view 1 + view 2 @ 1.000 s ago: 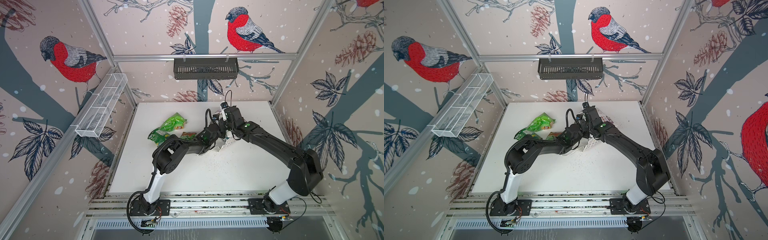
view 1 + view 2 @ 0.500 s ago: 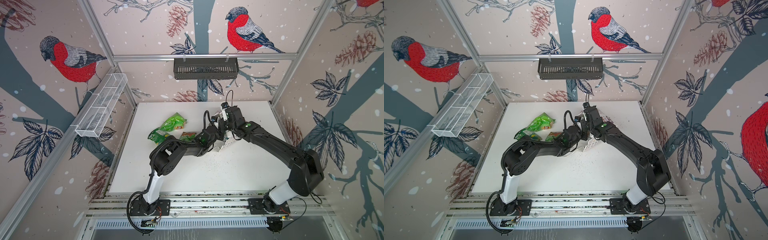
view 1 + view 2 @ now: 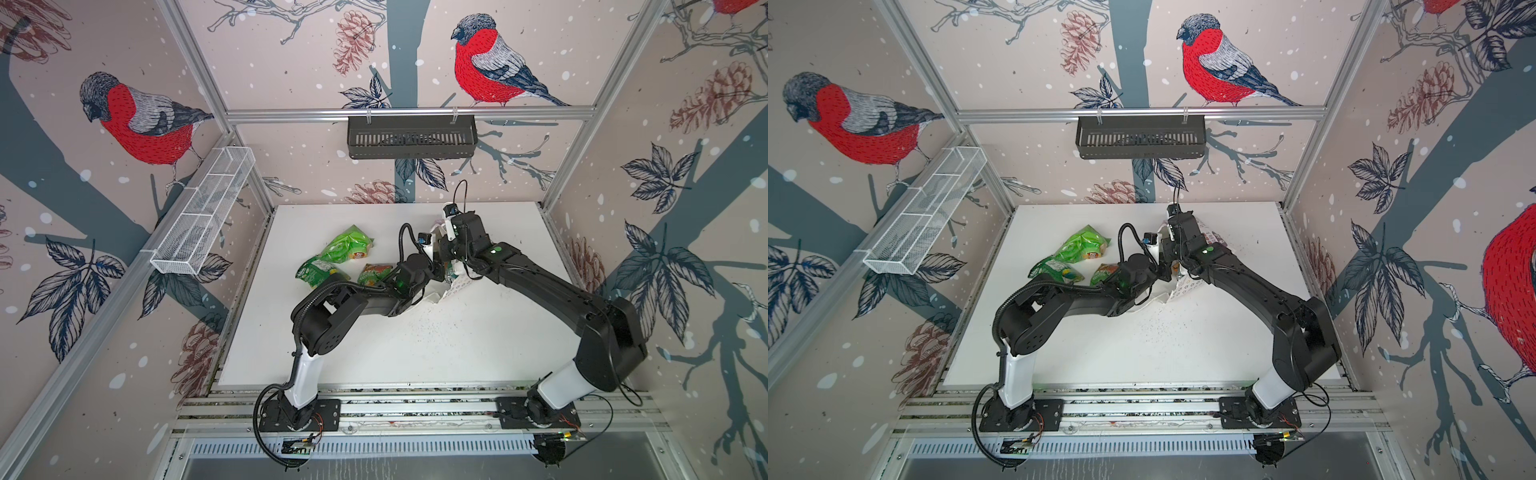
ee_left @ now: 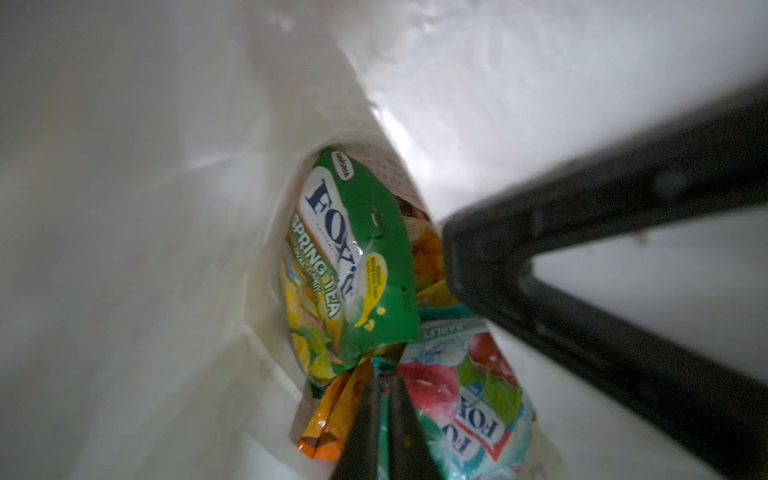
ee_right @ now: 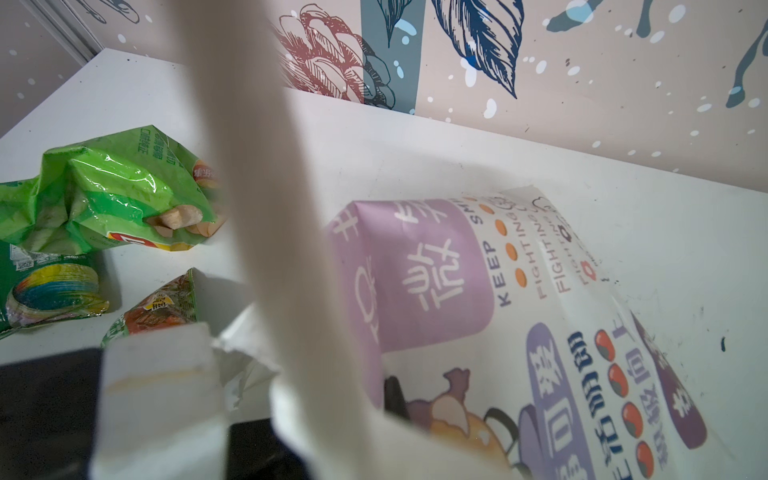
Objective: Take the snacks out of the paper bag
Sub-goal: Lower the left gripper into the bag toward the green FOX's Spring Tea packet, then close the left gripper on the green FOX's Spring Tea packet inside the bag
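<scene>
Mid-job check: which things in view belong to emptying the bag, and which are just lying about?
Job: paper bag; inside it, Fox's green packet, teal packet, orange packet; out on the table, crumpled green packet, flat green packet, small green-orange packet; left gripper, nearly shut inside the bag.
Lying about: white wire basket on the side wall; black basket on the back rail.

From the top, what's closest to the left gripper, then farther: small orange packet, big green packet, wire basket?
The left gripper is inside the paper bag.
1. small orange packet, beside the bag.
2. big green packet, farther left.
3. wire basket, on the left wall.
</scene>
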Tool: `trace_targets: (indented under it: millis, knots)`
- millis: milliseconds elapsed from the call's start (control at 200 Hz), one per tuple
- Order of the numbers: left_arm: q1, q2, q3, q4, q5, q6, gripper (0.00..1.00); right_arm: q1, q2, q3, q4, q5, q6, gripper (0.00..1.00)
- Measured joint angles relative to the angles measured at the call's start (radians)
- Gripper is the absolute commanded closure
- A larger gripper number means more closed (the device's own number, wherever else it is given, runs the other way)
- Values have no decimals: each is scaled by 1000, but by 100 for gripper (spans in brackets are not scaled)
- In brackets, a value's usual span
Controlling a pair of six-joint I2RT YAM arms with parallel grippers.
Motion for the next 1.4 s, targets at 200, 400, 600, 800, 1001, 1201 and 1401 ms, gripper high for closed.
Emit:
trace_targets:
  millis: [200,400,600,800,1001,1201,1401]
  knots:
    - [6,42,24,31,85,6,31,-1,-5,2,-11,-5,2,100]
    - [7,56,29,53,86,35,23,-5,-10,2,-18,-5,2,100]
    - [7,130,139,22,62,53,21,-8,-6,2,-8,4,3,100]
    - [6,169,199,2,2,52,29,-8,-6,-5,14,5,4,100]
    - [6,215,266,-8,-54,50,44,-11,-6,-10,32,-7,21,100]
    - [6,245,311,-8,-70,53,61,-23,-6,-16,51,-11,23,100]
    - [7,253,320,-8,-89,62,93,-34,-6,-24,69,-31,26,100]
